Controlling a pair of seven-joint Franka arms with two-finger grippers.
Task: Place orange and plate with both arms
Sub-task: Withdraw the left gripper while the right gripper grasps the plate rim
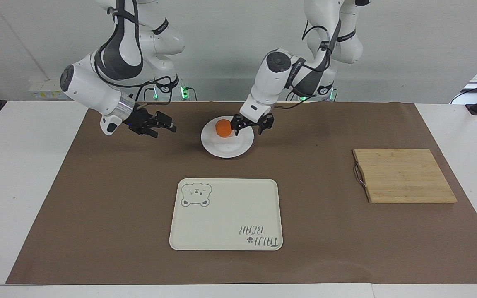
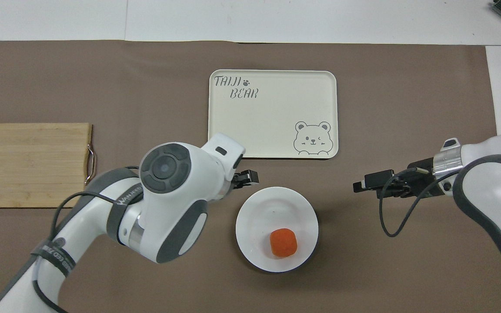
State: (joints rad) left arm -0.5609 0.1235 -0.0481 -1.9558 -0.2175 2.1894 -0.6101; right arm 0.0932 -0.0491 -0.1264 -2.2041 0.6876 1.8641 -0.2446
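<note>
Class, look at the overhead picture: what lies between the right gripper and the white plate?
Nothing: only bare brown mat separates the right gripper from the plate, which holds the orange. The overhead view shows this.

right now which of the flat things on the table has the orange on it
The round white plate holds the orange; the bear tray and wooden board hold nothing.
</note>
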